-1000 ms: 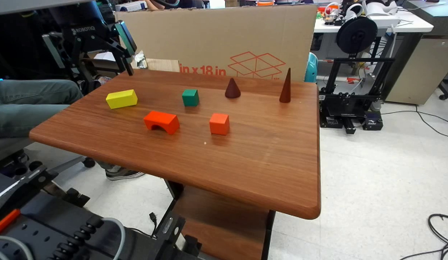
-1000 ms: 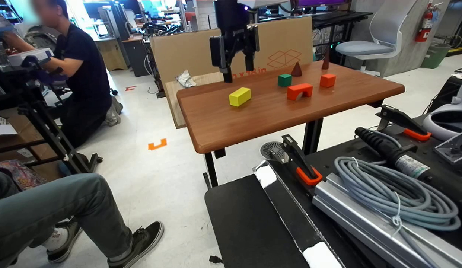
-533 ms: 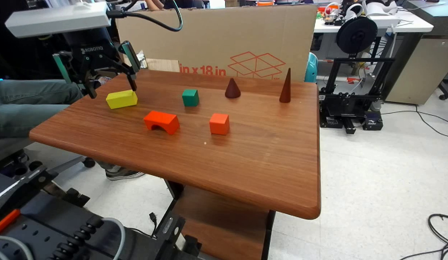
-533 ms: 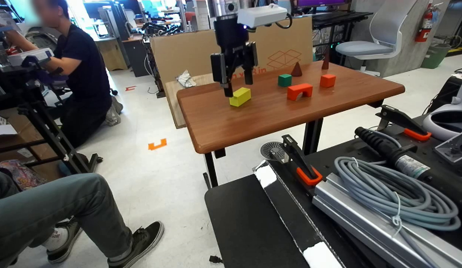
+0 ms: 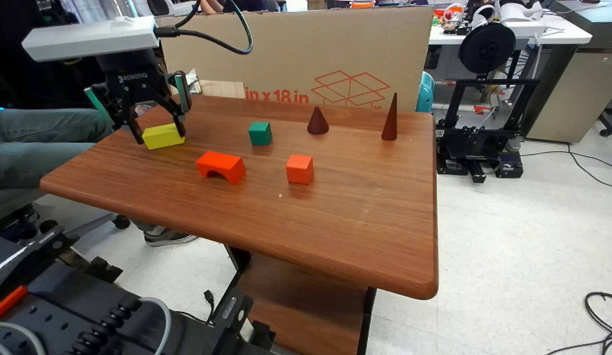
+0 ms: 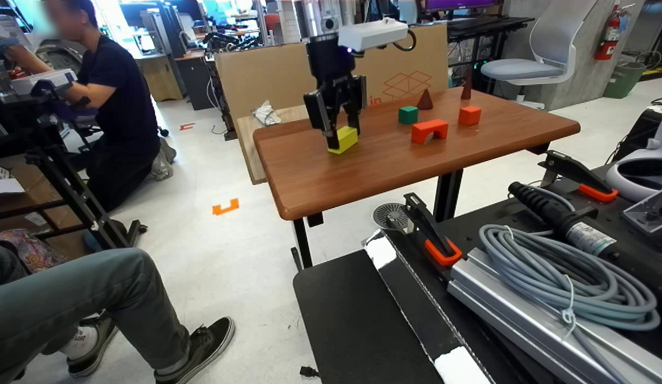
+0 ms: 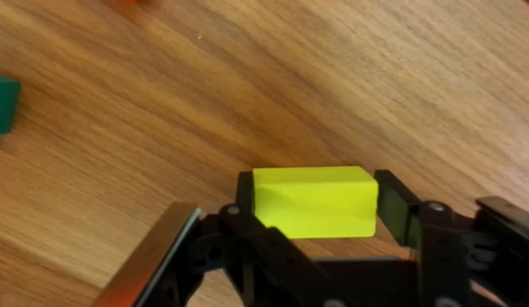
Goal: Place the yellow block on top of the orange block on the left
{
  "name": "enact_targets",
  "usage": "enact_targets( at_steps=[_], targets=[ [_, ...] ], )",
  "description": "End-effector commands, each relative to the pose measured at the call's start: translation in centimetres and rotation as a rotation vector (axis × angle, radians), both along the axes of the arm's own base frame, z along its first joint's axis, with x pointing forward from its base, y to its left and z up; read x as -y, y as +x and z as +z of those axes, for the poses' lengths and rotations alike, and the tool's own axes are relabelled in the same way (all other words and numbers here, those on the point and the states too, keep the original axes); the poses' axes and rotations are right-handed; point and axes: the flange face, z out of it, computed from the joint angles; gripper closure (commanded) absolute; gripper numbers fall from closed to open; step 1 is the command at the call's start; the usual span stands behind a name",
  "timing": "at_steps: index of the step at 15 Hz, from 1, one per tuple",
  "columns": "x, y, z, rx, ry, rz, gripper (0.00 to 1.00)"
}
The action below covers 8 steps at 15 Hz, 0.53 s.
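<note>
The yellow block [image 7: 315, 209] lies flat on the table between the fingers of my gripper [image 5: 160, 136], one finger at each end. In the wrist view the left finger [image 7: 245, 189] meets the block's end. The right finger [image 7: 392, 209] is close to the opposite end; whether it touches, I cannot make out. An exterior view shows a finger [image 6: 334, 140] in front of the block's near end. The orange block [image 5: 220, 165], a low bridge with an arched notch below, stands a short way off, to the left of the orange cube [image 5: 300, 169].
A small green cube [image 5: 260, 133] sits behind the bridge. Farther off are a short dark cone [image 5: 317, 122] and a tall thin cone [image 5: 390, 121]. A cardboard sheet [image 5: 286, 54] rises along the table's back edge. The table's edge [image 6: 272, 186] is near the gripper.
My gripper has come down from above onto the yellow block, and its fingers have drawn together around it. The block has shifted very slightly left in an exterior view.
</note>
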Motion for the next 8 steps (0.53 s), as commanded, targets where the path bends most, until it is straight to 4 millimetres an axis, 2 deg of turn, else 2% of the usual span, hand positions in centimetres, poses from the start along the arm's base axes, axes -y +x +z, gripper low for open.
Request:
enact_targets(
  at_steps=[1, 5, 8],
  targets=[
    [-0.3, 1.0, 0.6, -0.008, -0.018, -0.024, 0.58],
    [0.6, 1.6, 2.7, 0.016, -0.012, -0.096, 0.58],
    [2.5, 1.3, 5.0, 0.014, 0.005, -0.230, 0.58]
  ],
)
